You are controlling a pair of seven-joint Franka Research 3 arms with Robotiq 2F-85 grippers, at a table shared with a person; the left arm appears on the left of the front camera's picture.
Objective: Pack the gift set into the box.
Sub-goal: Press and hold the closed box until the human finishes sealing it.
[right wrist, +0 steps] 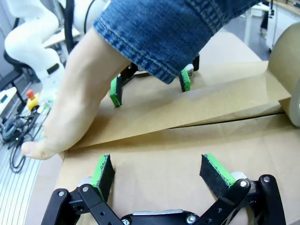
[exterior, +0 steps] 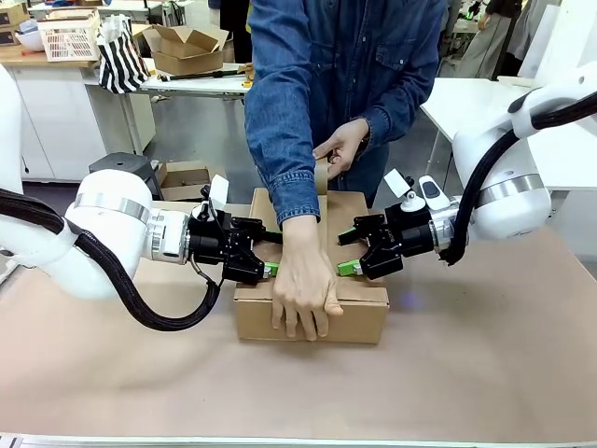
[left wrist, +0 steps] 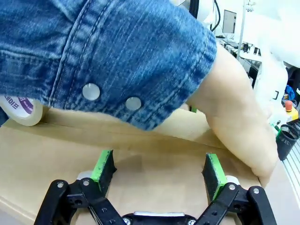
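At frame centre, the box (exterior: 312, 308), matte brown corrugated card, lies with flaps folded shut. My left gripper (exterior: 270, 270) and right gripper (exterior: 343, 269), green pads spread, press its flaps beside a person's flat hand (exterior: 303, 280).

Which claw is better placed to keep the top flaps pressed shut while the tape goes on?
Neither clearly: left claw and right claw both sit open at the box top, either side of the person's hand.
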